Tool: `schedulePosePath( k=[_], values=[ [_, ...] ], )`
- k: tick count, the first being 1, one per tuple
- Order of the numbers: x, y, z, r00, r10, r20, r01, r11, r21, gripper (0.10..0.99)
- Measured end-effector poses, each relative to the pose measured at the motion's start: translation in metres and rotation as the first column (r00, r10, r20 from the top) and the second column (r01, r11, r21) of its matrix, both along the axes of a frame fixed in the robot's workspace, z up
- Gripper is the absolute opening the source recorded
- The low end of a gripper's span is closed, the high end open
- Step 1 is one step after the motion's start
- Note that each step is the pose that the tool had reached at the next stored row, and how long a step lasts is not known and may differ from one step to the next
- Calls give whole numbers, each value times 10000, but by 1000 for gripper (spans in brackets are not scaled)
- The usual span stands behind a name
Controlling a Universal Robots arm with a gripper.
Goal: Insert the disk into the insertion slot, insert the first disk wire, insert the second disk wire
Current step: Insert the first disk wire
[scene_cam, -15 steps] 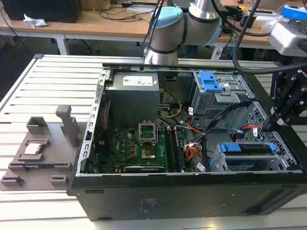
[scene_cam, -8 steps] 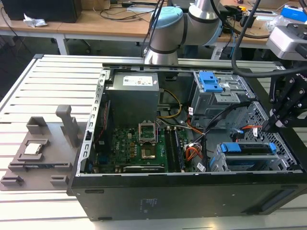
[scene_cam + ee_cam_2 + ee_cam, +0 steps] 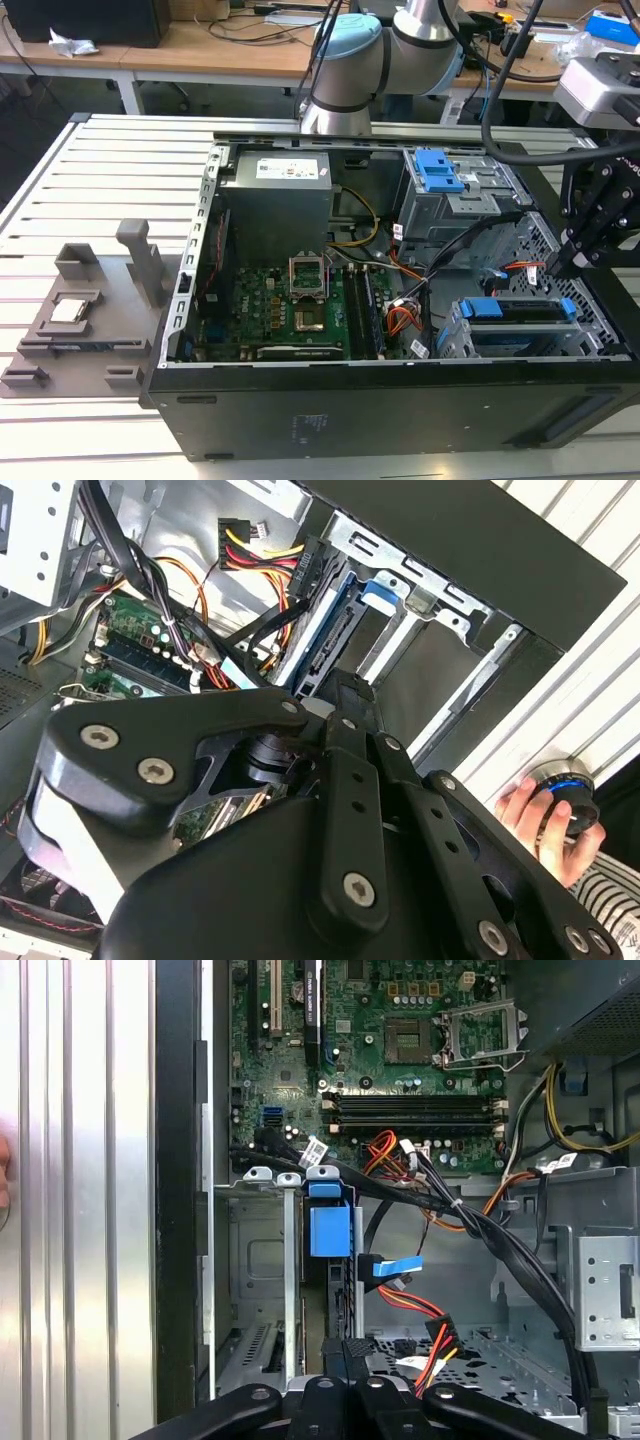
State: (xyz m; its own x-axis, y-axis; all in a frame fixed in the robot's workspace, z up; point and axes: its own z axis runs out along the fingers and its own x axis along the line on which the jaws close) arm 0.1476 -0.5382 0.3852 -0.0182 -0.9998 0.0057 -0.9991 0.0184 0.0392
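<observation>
In the case's near corner, on the exterior view's right, the disk sits inside the slot, its blue carrier showing at both ends. The gripper hangs just above it, fingers pressed together; whether they pinch anything I cannot tell. Red and yellow wires lie just beside the tips. To the left is the motherboard, and along the far edge the tall cage with its blue latch.
</observation>
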Motion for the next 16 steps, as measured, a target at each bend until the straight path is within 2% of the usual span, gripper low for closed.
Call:
schedulePosePath(
  k=[8, 9, 10, 11, 14, 16],
  values=[
    [0, 0, -2, 10000, 0, -1, 0, 10000, -3, 114],
    [0, 0, -2, 10000, 1, 0, -1, 10000, -3, 169],
    [0, 0, -2, 10000, 1, 0, -1, 10000, -4, 169],
    [0, 0, -3, 10000, 0, -1, 0, 10000, -4, 239],
    [0, 4, -6, 10000, 9, -1, -9, 10000, 2, 239],
    [0, 48, -4, 9997, 253, -1, -253, 9997, -6, 239]
  ],
)
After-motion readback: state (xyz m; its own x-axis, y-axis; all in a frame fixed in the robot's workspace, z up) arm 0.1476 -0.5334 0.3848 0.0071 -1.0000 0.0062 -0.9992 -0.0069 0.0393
